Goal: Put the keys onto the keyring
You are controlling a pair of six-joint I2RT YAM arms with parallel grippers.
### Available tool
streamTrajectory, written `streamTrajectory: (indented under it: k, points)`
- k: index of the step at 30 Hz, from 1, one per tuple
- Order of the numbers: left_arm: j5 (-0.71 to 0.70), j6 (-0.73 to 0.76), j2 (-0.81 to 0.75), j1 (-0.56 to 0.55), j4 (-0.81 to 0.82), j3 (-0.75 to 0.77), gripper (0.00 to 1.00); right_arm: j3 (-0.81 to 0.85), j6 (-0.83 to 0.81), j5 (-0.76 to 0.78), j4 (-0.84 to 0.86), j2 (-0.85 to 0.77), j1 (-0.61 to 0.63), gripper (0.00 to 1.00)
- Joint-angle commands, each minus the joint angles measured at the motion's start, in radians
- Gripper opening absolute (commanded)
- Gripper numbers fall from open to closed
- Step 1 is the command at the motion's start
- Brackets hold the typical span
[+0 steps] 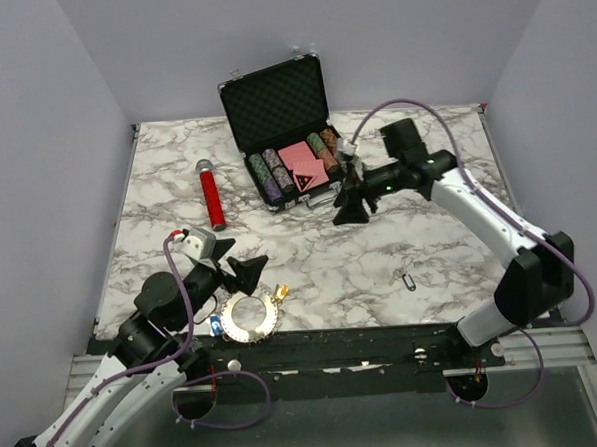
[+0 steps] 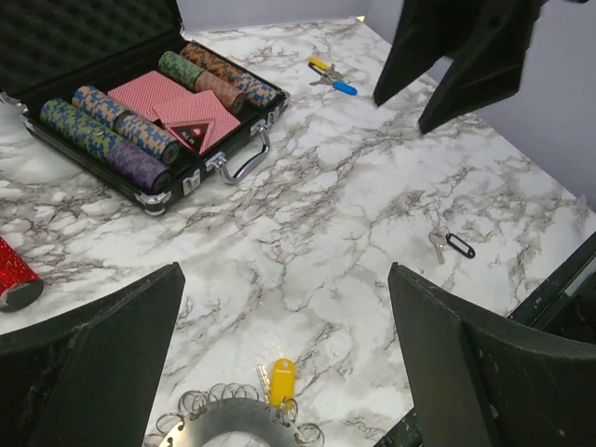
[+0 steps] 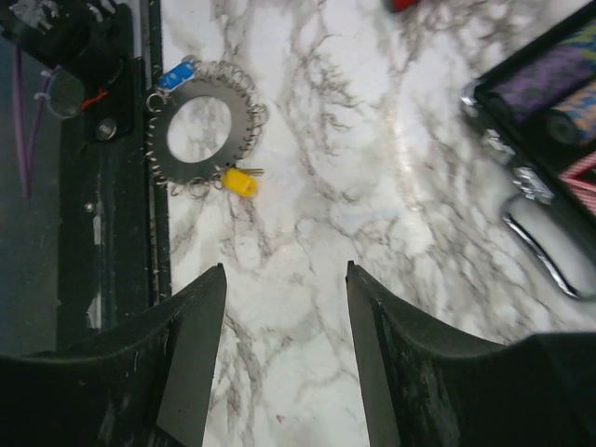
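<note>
1 black-tagged key (image 1: 409, 280) lies loose on the desk (image 1: 310, 253), well apart from the keyring (image 1: 250, 318); both claws are released.

The right claw (image 1: 355, 211) hangs empty, jaws parted, beside the open case (image 1: 272, 105). The loose key lies toward the near edge from it, its long axis slanting far-left to near-right from above, and the right arm looks the nearer. The left claw (image 1: 239, 270) gapes wide and empty just beyond the keyring, where a yellow tag (image 1: 280, 293) and a blue tag (image 1: 216, 326) sit at the rim. The case holds rows of poker chips (image 1: 271, 175) and red cards (image 1: 303, 163).
</note>
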Motion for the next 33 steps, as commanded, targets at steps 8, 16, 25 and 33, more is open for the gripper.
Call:
streamTrajectory:
  k: [8, 16, 25, 33]
  points:
    - [0.041, -0.033, 0.162, 0.013, 0.058, 0.068, 0.99, -0.2, 0.143, -0.128, 0.166, -0.275, -0.341, 0.77]
    - [-0.003, 0.027, 0.19, 0.045, 0.006, 0.166, 0.99, -0.208, 0.445, 0.073, 0.277, -0.363, -0.471, 0.94]
    - [0.439, -0.14, 0.22, 0.543, 0.06, 0.175, 0.99, -0.173, 0.585, 0.401, 0.226, -0.507, -0.482, 1.0]
    - [0.472, -0.099, 0.165, 0.637, -0.092, 0.223, 0.99, -0.19, 0.591, 0.354, 0.222, -0.591, -0.572, 1.0]
